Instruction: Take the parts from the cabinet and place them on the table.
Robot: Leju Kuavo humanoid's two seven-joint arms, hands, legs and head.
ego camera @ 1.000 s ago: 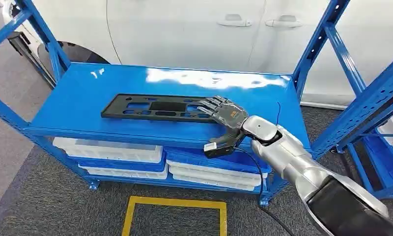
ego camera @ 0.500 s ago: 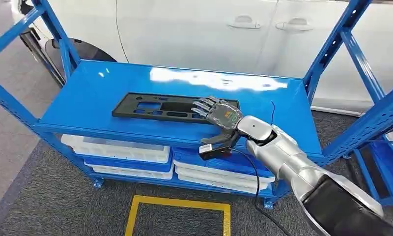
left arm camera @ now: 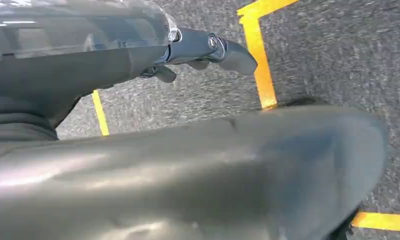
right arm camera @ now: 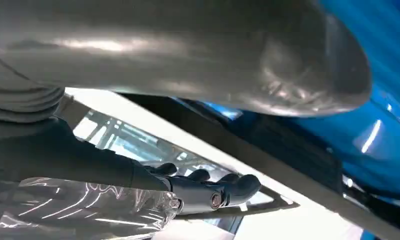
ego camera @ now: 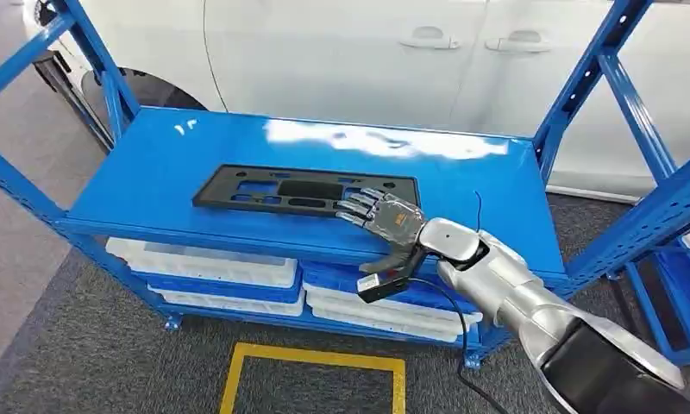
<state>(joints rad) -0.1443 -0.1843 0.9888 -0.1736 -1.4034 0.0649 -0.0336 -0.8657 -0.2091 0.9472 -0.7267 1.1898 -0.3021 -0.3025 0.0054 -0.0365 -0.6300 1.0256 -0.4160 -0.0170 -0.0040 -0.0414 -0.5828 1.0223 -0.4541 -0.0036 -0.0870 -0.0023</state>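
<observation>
A long flat black plastic part (ego camera: 298, 190) with several cut-outs lies on the top shelf of the blue cabinet (ego camera: 152, 164). My right hand (ego camera: 389, 222) reaches in over the shelf's front edge, and its spread fingers rest on the near right end of the part. Its thumb hangs below the shelf lip, and nothing is gripped. The right wrist view shows the right hand (right arm camera: 208, 190) stretched out beside the dark part (right arm camera: 283, 150). My left hand (left arm camera: 203, 47) hangs over the grey carpet and holds nothing.
White and blue trays (ego camera: 212, 263) are stacked on the lower shelf. A white car (ego camera: 367, 52) stands right behind the cabinet. Blue uprights (ego camera: 609, 78) frame the shelf, with another blue rack (ego camera: 669, 198) to the right. A yellow taped square (ego camera: 311, 358) marks the floor in front.
The camera shifted a little early on. My right hand has drawn back toward the shelf's front edge, its fingers now over the part's near right edge. The part has not moved.
</observation>
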